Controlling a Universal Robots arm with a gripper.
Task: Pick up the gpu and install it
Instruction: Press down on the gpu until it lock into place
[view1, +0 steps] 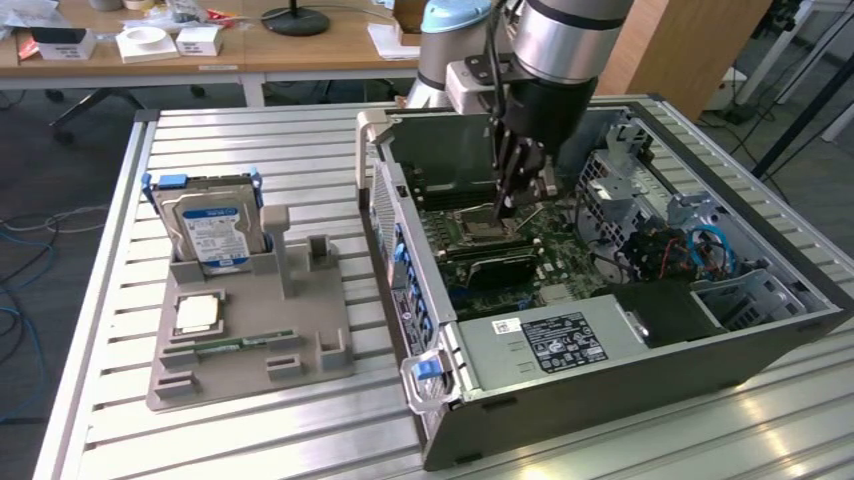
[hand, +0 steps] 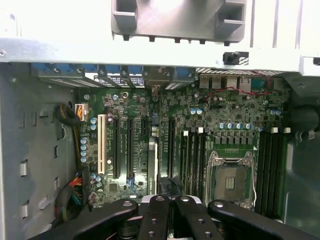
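Note:
The gpu (view1: 495, 266) is a thin black card standing on edge in a slot of the motherboard (view1: 561, 262) inside the open computer case (view1: 534, 345). In the wrist view the gpu (hand: 151, 165) shows edge-on as a narrow strip between the long black slots. My gripper (view1: 511, 208) hangs inside the case, a little above the board and close to the card. Its black fingers (hand: 155, 212) are shut together, and the gripper (hand: 167, 200) has nothing visible between them. The empty processor socket (hand: 230, 175) lies just beside it.
A grey parts holder (view1: 300, 330) on the slatted table at the exterior view's left carries a blue-labelled hard drive (view1: 214, 232), a processor chip (view1: 198, 312) and a green memory stick (view1: 247, 342). Case walls, a power supply (view1: 561, 340) and cables (view1: 701, 250) surround the board.

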